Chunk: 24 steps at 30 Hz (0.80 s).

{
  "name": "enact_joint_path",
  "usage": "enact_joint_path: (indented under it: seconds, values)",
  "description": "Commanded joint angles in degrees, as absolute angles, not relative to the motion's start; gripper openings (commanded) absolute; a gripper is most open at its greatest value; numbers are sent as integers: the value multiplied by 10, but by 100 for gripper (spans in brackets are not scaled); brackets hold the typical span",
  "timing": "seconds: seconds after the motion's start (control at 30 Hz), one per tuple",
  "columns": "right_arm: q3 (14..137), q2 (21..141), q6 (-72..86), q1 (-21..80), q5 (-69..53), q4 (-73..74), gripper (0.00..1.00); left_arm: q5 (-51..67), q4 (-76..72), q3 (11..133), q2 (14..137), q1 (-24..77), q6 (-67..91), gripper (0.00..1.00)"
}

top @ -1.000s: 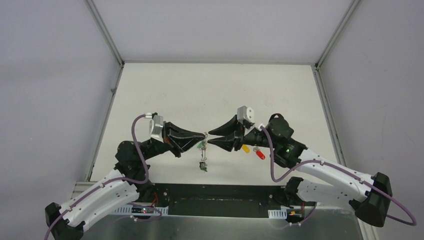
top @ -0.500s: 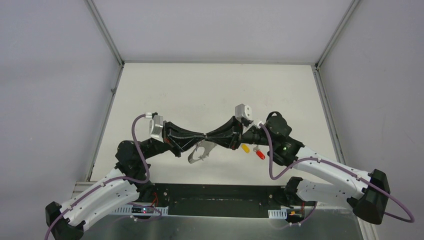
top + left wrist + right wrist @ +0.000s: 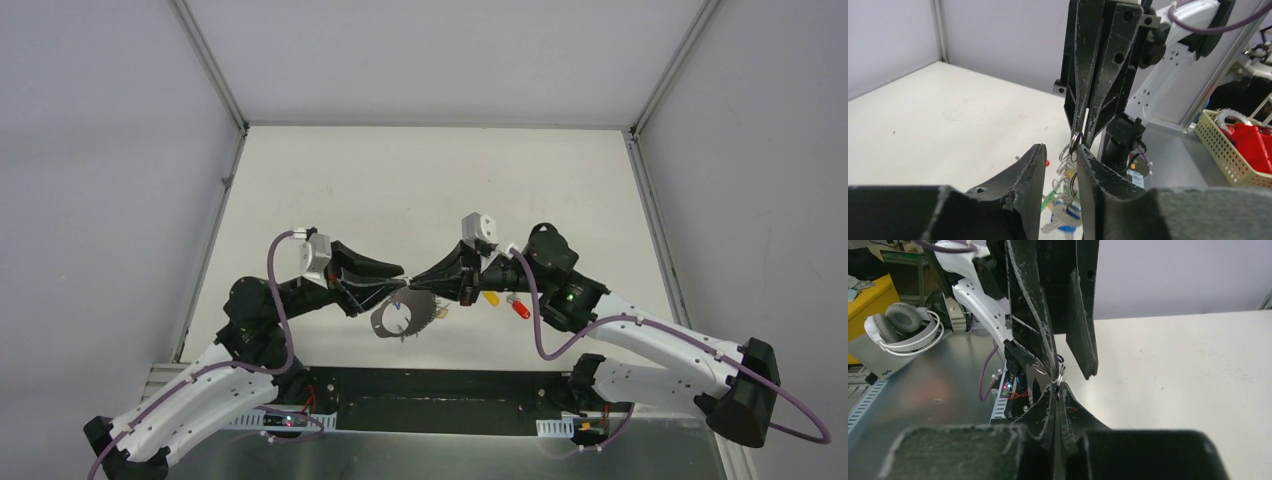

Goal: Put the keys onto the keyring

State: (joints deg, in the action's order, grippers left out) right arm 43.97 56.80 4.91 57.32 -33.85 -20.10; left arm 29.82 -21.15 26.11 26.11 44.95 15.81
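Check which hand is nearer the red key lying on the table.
Right. The right hand, shut on the keyring, has its base close beside the red key. The left hand, open, sits beyond the keyring, on the side away from that key.

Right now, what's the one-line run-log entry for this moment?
left gripper: open | right gripper: shut on keyring, which hangs below | yellow key, red key: on table

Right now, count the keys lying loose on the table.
2: a yellow-headed key and a red-headed key, side by side to the right of the keyring. A bunch of keys hangs from that ring; others may be hidden.
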Motion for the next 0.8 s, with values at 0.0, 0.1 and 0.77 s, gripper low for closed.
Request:
enact_joint_path:
  seconds: [0.0, 0.1, 0.77]
  values:
    - [493, 556, 9, 571, -316, -117, 0, 307, -44, 331, 228, 455, 53, 35]
    - [527, 560, -25, 571, -324, -28, 0, 308, 63, 373, 231, 455, -27, 38]
    - [626, 608, -139, 571, -413, 215, 0, 467, 285, 562, 447, 455, -236, 35]
